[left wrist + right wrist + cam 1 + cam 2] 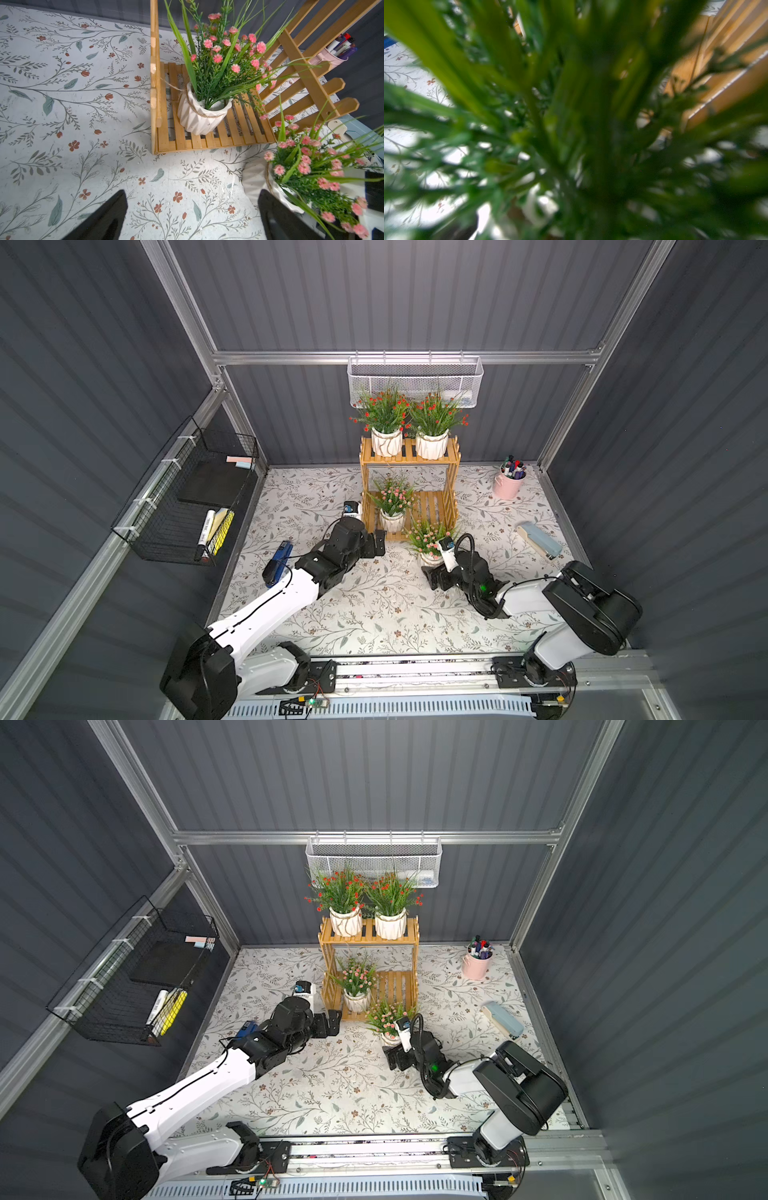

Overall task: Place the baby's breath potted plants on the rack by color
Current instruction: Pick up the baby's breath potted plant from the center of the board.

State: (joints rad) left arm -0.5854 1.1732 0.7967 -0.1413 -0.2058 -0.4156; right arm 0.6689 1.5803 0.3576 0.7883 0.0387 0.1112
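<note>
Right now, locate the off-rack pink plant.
In both top views, the pink plant sits on the table before the rack's right end, by the right gripper.

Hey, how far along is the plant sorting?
Done: two red plants on the rack's top shelf, one pink plant on the lower shelf. In hand: the right hand is at the last pink plant, in front of the rack; its gripper is still open. The left hand is open, empty. Left: shelve that plant beside its match.
</note>
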